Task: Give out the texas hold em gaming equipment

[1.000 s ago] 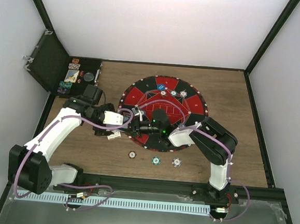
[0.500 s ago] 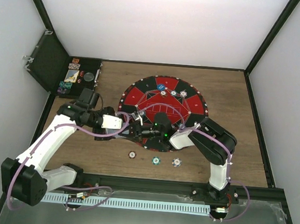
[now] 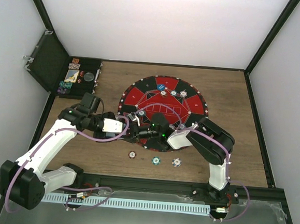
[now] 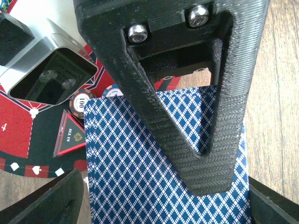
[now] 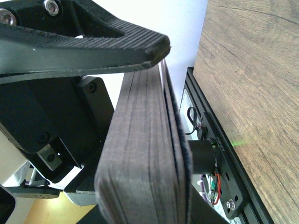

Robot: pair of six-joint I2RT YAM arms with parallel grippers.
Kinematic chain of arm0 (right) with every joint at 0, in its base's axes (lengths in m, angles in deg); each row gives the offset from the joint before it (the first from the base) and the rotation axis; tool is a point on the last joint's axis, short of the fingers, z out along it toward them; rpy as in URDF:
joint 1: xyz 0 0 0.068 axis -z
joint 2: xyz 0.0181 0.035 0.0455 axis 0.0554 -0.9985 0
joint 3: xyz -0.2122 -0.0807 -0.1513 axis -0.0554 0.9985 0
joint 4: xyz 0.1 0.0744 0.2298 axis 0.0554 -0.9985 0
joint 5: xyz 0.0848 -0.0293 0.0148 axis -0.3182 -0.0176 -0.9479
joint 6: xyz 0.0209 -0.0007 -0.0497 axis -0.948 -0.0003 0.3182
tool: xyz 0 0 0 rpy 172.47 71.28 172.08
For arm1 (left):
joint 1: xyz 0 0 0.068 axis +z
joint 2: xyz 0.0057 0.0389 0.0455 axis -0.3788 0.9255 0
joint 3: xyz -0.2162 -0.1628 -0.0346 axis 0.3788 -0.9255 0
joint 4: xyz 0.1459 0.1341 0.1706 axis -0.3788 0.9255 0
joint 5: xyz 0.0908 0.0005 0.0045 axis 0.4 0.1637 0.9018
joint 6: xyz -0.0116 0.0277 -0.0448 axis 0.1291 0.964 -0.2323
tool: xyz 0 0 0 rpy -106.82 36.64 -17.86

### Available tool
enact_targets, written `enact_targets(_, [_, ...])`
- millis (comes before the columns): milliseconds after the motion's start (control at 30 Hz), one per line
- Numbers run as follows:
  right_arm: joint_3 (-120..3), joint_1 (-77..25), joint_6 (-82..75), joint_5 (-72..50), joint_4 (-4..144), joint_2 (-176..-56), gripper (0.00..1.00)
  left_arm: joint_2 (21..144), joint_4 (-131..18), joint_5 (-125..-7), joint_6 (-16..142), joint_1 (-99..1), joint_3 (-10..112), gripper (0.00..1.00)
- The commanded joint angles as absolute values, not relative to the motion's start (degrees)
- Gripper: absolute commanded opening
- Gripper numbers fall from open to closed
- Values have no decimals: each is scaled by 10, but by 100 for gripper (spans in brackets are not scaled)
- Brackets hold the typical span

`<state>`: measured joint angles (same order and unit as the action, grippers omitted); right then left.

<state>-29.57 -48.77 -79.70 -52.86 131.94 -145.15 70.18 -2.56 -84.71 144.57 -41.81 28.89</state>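
A deck of playing cards (image 5: 135, 163) shows edge-on in the right wrist view, and my right gripper (image 5: 152, 88) is shut on it. Both grippers meet over the mat's near-left edge: left gripper (image 3: 125, 126), right gripper (image 3: 136, 128). In the left wrist view a card with a blue-and-white diamond back (image 4: 126, 168) lies between the left gripper's (image 4: 187, 205) jaws, with one finger (image 4: 205, 163) flat on it. Three poker chips (image 3: 156, 160) lie in a row on the wood in front. A blue button (image 3: 161, 86) and three chips (image 3: 183, 94) lie at the mat's far side.
The round red-and-black mat (image 3: 192, 102) fills the table's middle. An open black case (image 3: 75, 75) with chips stands at the back left. A "100" chip (image 4: 78, 101) and a triangular "ALL IN" marker (image 4: 69, 135) lie on the mat beside the card.
My right gripper has moved left with the deck. My left gripper has stayed at the mat's near-left edge.
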Motion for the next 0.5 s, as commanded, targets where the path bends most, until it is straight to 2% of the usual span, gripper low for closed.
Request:
enact_targets(0, [-315, -498, -796, -537, 1337, -1459, 12, 706, -50, -849, 1440, -421, 283, 81])
enact_targets(133, [-315, -498, -797, -536, 1337, -1462, 12, 710, -51, -835, 1446, -421, 278, 75])
enact_targets(333, [-318, -498, -798, -536, 1338, -1465, 12, 712, -57, -817, 1462, -421, 267, 72])
enact_targets(467, [-318, -499, -796, -537, 1336, -1467, 12, 715, -63, -810, 1464, -421, 266, 56])
